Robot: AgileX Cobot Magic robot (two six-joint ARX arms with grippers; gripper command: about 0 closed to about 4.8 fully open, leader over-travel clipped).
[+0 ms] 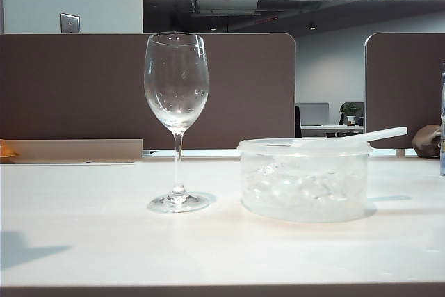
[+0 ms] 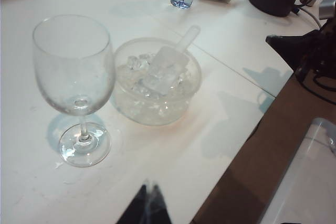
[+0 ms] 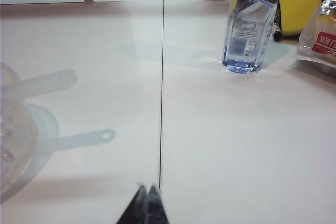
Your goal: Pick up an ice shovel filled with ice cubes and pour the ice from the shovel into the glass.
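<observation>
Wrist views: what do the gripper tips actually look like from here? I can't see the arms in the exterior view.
Little shows. The left gripper appears as dark, nearly black fingertips tapering to a point at the frame's edge, slightly blurred. The right gripper looks the same: dark, wedge-shaped tips pressed together. No markings are visible on either, but the left wrist view shows black cables and part of the arm at the right gripper; neither arm appears in the exterior view.

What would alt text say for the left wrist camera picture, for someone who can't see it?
An empty tall clear stemmed wine glass stands on a white table beside a round translucent plastic tub of clear ice cubes, with a translucent white plastic scoop resting in the ice. The left pincer's dark tips show at the picture's edge.
</observation>
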